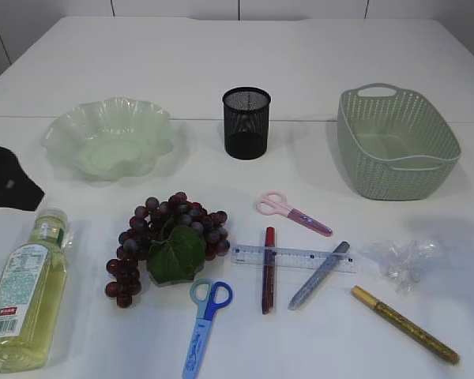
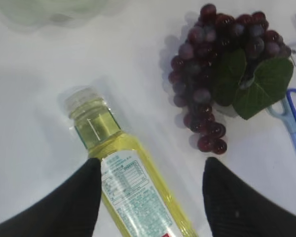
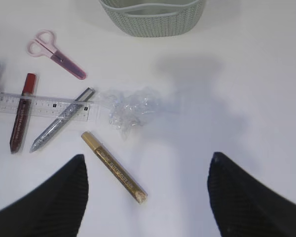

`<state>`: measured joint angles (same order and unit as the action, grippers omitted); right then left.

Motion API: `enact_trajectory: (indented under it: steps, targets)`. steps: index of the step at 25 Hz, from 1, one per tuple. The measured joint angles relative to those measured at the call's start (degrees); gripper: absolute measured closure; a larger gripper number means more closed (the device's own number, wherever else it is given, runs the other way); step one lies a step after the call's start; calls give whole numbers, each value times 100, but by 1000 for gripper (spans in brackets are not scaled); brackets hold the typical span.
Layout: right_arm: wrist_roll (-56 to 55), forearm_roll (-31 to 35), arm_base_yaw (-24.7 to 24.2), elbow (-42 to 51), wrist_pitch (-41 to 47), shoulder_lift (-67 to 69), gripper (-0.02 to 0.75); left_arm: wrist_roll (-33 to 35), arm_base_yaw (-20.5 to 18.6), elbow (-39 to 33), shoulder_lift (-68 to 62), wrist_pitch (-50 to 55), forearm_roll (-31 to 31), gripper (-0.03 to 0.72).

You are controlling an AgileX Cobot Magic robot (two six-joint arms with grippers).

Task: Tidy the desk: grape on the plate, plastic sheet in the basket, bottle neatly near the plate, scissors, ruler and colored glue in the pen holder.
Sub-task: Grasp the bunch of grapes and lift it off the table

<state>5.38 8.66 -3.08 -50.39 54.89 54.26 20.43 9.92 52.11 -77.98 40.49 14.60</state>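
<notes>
Left fingers: spread apart, gripping nothing — they hover over the lying bottle, its labelled body showing in the gap between them, cap pointing away. Contact with the bottle cannot be confirmed.

Right fingers: spread wide, empty, above bare tabletop. The gold glue pen lies just ahead of the left-hand finger; the crumpled plastic sheet is beyond it.

Outward from the left side: the grape bunch with its green leaf sits on the tabletop just beside the bottle, well short of the pale green plate at the rear left. Blue scissors lie near the front edge, handles touching the leaf.

Centre: the clear ruler lies crosswise, with the red glue pen and the silver glue pen crossing it. Pink scissors lie behind these. The black mesh pen holder stands upright at rear centre.

Right: the green basket stands at the rear, apart from the plastic sheet in front of it.
</notes>
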Motion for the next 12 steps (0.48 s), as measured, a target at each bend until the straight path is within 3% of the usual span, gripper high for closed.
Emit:
enact_trajectory:
  steps: [6,12]
  targets:
    - [26,0,0,0,13,-1,155,381,299,1455,-1458,828,0,221]
    - [37,0,0,-2,13,-1,154,872,900,2231,-2328,924,0,221]
